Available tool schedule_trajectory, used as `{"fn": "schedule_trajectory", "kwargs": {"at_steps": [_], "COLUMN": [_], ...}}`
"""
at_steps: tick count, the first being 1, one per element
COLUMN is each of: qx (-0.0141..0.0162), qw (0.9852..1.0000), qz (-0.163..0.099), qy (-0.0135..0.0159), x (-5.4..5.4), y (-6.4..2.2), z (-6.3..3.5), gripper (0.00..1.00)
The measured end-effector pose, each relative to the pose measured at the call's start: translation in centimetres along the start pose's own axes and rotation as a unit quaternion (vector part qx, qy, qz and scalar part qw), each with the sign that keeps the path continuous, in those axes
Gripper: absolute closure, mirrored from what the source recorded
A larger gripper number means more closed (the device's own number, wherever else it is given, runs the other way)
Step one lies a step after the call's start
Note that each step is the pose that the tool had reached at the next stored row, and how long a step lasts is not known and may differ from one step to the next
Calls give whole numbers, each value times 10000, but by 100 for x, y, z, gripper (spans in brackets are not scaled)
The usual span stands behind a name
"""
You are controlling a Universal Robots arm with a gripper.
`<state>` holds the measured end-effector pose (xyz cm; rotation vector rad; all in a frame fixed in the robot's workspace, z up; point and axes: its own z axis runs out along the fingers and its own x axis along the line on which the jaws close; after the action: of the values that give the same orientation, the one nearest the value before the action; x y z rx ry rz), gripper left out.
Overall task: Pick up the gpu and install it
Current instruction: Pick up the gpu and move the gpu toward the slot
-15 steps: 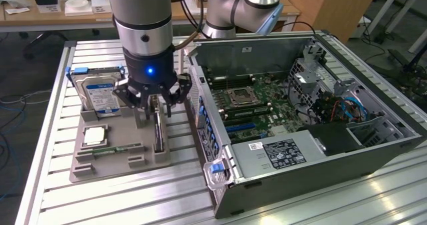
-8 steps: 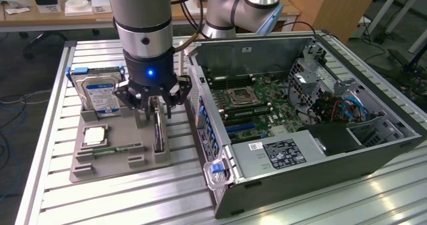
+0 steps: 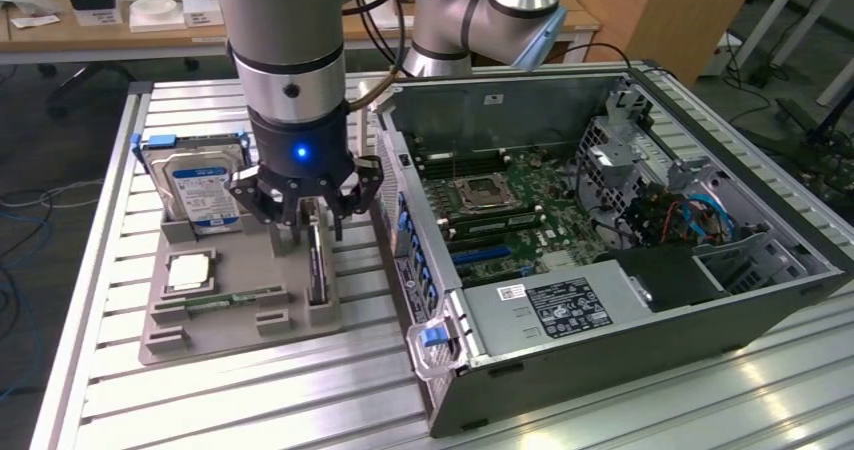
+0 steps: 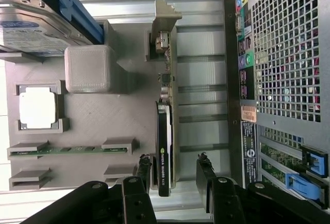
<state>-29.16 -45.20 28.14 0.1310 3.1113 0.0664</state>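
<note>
GPU (image 3: 318, 260) is a thin, dark card standing on its long edge in a slot of the grey tray (image 3: 304, 322), on the side of the tray nearest the computer case (image 3: 747, 300). My gripper (image 3: 314, 232) hangs straight down over it with the jaws apart, one finger on each side of the card, neither clamped on it.

From my wrist view, the GPU (image 4: 164, 147) shows a black edge with pale lettering on it, small parts along its board, and a silvery metal piece at the far end, held by a post of the tray (image 4: 118, 110). My gripper (image 4: 174, 170) straddles the near end. That view also catches the case's (image 4: 289, 54) perforated rear grille and coloured ports.

The exterior view gives what my wrist misses: the case lies open with its green motherboard (image 3: 507, 210) exposed.

The tray sits on a slatted metal table (image 3: 267, 400) and holds three other parts in separate pockets: a blue-labelled hard drive (image 3: 200, 185) upright at the back, a square silver processor (image 3: 190, 270) lying flat, and a narrow green memory stick (image 3: 227, 298) on edge.
</note>
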Motion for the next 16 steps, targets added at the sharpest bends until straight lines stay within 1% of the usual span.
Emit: {"fn": "schedule_trajectory", "kwargs": {"at_steps": [8,16], "qx": [0,0], "qw": [10000,10000], "qz": [0,0], "qy": [0,0], "x": [0,0], "y": [0,-1], "z": [2,27], "gripper": [51,51]}}
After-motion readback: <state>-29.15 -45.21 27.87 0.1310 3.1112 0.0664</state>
